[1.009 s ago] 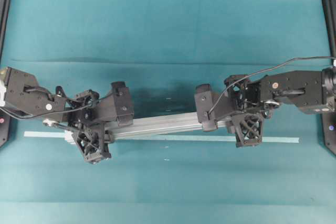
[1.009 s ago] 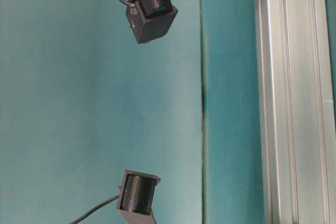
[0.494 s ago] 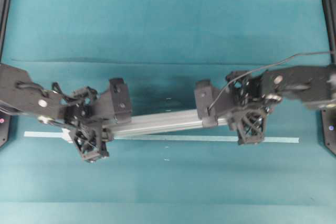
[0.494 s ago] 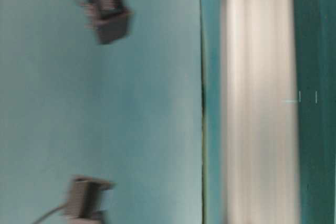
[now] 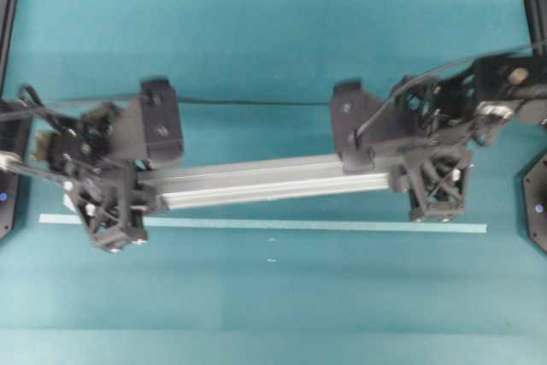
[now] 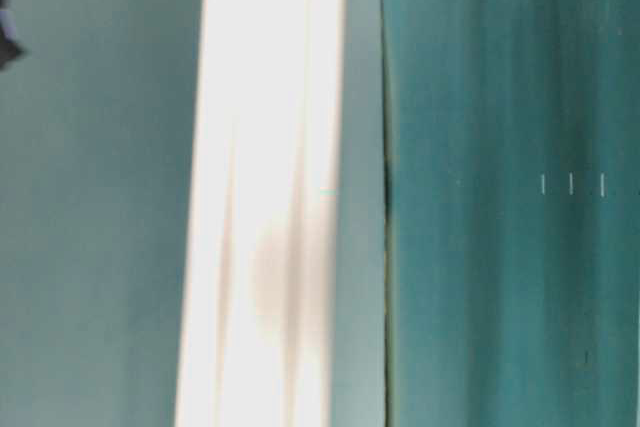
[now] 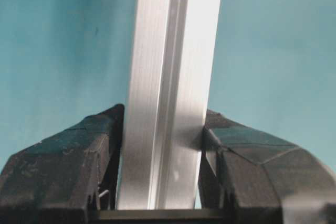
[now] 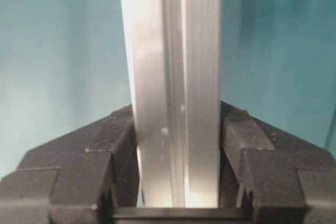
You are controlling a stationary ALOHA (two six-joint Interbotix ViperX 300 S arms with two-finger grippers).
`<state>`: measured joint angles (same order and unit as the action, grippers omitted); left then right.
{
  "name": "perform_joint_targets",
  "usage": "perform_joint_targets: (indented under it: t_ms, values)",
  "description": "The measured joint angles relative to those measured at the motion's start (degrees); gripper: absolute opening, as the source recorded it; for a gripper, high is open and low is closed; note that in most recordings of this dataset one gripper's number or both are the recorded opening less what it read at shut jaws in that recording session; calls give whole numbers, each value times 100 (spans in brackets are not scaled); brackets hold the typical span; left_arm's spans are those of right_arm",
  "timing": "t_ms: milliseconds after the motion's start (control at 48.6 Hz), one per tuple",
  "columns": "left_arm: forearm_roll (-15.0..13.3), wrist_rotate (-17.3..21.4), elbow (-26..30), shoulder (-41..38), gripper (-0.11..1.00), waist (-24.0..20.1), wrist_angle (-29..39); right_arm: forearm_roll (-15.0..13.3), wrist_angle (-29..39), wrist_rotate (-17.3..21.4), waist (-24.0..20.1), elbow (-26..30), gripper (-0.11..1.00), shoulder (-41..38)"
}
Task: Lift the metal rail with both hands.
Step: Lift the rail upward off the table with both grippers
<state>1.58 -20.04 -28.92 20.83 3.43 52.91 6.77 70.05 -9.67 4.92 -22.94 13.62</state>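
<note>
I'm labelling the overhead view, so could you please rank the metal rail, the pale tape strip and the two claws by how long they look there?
1. Tape strip, longest, spanning most of the table.
2. Rail, partly hidden at both ends by the claws.
3. Left claw and right claw: alike, so unranked.

A: Where does the long grooved aluminium rail (image 5: 265, 183) sit?
B: Across mid-frame, its right end slightly higher, above the thin flat tape strip (image 5: 299, 225).
A: And the black lattice-fingered grippers?
B: Left gripper (image 5: 115, 211) at its left end, right gripper (image 5: 432, 185) at its right.
</note>
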Motion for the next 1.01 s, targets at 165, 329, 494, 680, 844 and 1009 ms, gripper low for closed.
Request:
perform_joint_targets:
  t_ms: [165, 329, 494, 680, 844, 1009]
  values:
    - [-9, 0, 668, 176, 34, -9, 598, 0, 563, 255, -26, 633, 39, 123]
    - [-26, 44, 1301, 202, 34, -9, 1099, 0, 1230, 624, -88, 1318, 39, 176]
    - [-35, 79, 2013, 185, 34, -9, 1635, 18, 1916, 1099, -167, 2021, 39, 176]
    - [-35, 105, 2769, 53, 34, -9, 2171, 35, 2514, 1512, -272, 2786, 39, 167]
    - [-44, 114, 3410, -202, 34, -9, 2821, 18, 2707, 1749, -369, 3182, 39, 123]
    - [-44, 141, 3867, -404, 34, -9, 3472, 9, 2839, 2145, -510, 3524, 39, -18]
